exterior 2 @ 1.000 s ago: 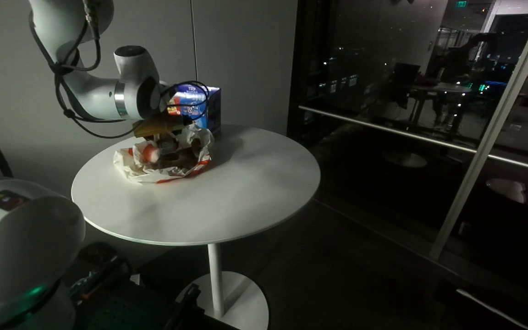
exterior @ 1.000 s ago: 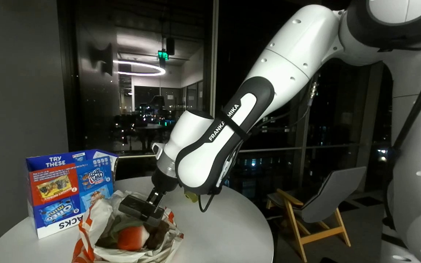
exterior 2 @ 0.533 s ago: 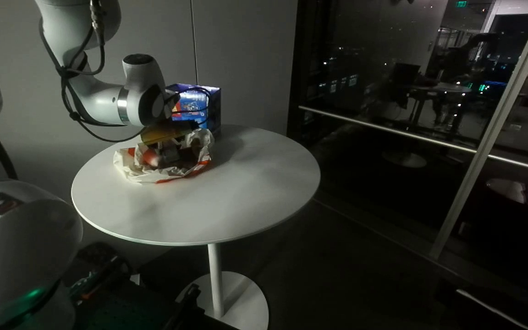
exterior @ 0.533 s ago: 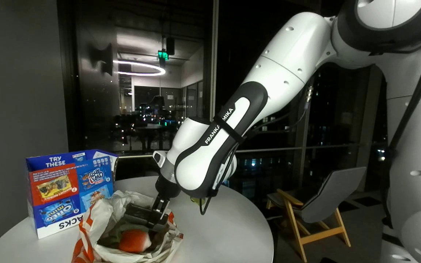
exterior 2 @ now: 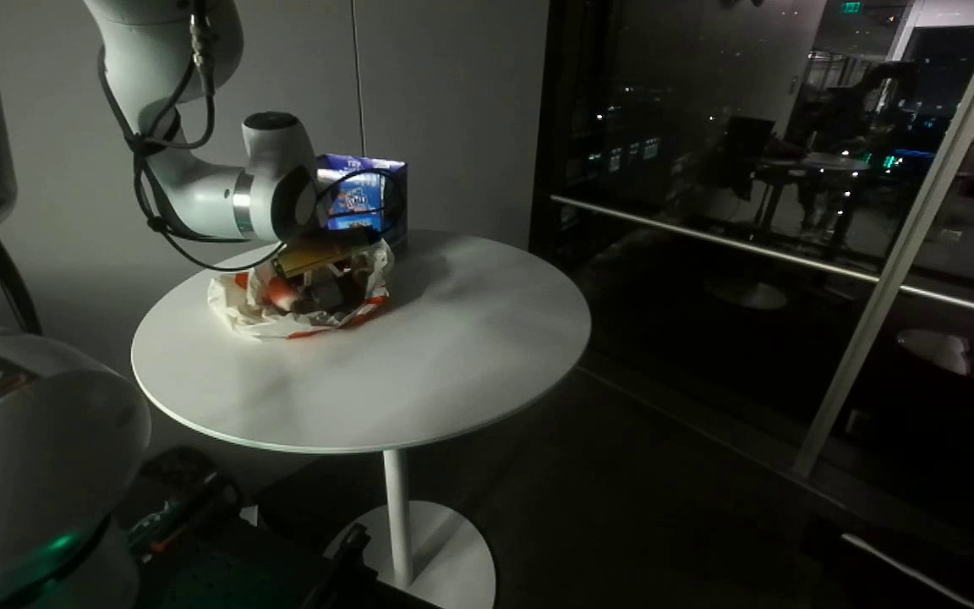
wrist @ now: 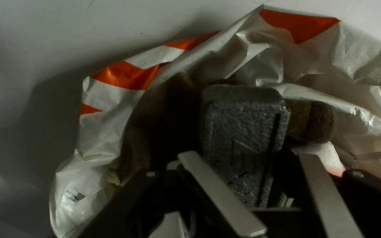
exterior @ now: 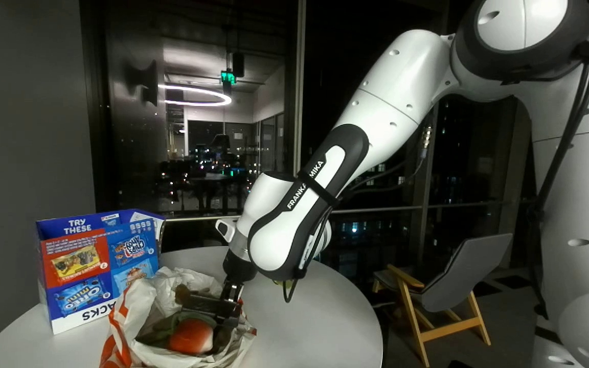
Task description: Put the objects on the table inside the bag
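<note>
A dark block (wrist: 243, 119) appears to be clasped in the gripper (wrist: 248, 157), whose jaws are parted about halfway, and is held low at the mouth of the bag (wrist: 101, 132), presumably so that it can be let go with little drop. Below the jaws, inside the bag, a red object (exterior: 191, 336) and a brown object (wrist: 319, 120) are nestled, likely kept together by its crumpled walls. The bag is set on the table (exterior 2: 453, 364), its mouth spread beneath the jaws, probably for filling from above; past it from the jaws, a carton (exterior: 97, 271) is stood
</note>
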Controlling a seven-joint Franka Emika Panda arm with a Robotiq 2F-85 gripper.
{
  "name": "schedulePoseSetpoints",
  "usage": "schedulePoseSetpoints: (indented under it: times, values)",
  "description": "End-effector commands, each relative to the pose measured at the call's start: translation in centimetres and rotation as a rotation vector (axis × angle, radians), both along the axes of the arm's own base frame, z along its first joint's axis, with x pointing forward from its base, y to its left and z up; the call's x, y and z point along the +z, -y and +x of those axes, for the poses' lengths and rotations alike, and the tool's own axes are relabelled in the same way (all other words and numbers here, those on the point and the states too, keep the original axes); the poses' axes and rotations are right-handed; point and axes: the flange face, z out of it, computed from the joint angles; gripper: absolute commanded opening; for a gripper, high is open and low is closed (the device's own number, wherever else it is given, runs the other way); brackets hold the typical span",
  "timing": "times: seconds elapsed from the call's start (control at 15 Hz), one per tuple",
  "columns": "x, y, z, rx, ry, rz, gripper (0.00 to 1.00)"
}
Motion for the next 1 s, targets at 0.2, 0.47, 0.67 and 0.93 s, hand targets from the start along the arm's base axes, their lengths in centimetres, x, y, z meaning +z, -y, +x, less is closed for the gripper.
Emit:
schedulePoseSetpoints:
  times: [0.2,0.47,0.67,0.93]
  values:
    - [0.1,-1.0,-0.1,0.061,-0.006,-0.003,0.88]
    - [0.2,-1.2,-0.3,0.069,-0.018,0.006,1.0]
    - [0.4,-1.0,-0.3,0.066,-0.011,0.012,1.0]
    - [1.1,-0.8,-0.5,0.062,0.007,0.032,1.0]
